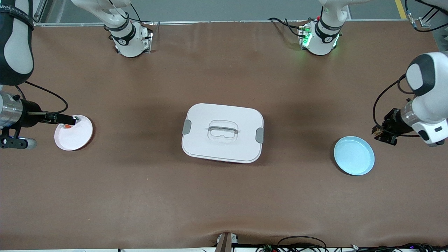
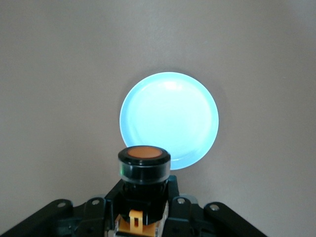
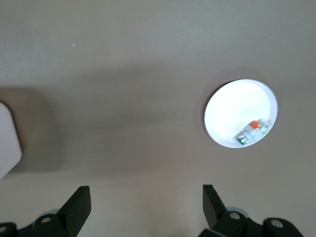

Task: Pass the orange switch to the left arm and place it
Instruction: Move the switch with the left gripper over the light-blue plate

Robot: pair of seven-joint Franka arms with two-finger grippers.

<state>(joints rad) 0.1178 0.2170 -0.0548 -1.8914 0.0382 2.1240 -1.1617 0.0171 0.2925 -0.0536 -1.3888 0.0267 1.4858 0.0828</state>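
Box (image 1: 222, 133) sat mid-table, approx. halfway btwn the two arms' ends. One plate (image 1: 74, 133) lay toward the right arm's end, well apart from box; small part (image 3: 252, 132) lay in it, near the rim. Second plate (image 1: 354, 155) lay toward the left arm's end, a bit nearer the front cam than box and first plate. Right gripper (image 3: 145, 202) hung over table by the first plate, jaws wide. Left gripper (image 1: 381, 133) hung just beside the second plate w/ the switch (image 2: 144, 170) clamped in it.
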